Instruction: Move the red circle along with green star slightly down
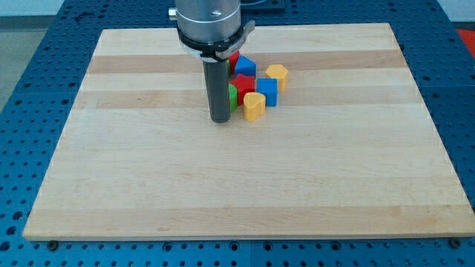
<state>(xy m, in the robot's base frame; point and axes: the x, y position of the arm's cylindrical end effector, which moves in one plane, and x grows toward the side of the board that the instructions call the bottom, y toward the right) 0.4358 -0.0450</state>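
My tip (221, 119) rests on the board just left of a tight cluster of blocks at the view's upper middle. A green block (233, 97) touches the rod's right side and is mostly hidden by it; its shape cannot be made out. A red block (243, 83) sits right of the green one, and another red piece (234, 61) peeks out behind the rod at the top. A yellow heart-like block (254, 106) lies at the cluster's lower right.
A blue block (246, 67) sits at the cluster's top, a blue cube (267, 92) at its right, and a yellow block (277, 75) at the far right. The wooden board (237, 193) has blue perforated table around it.
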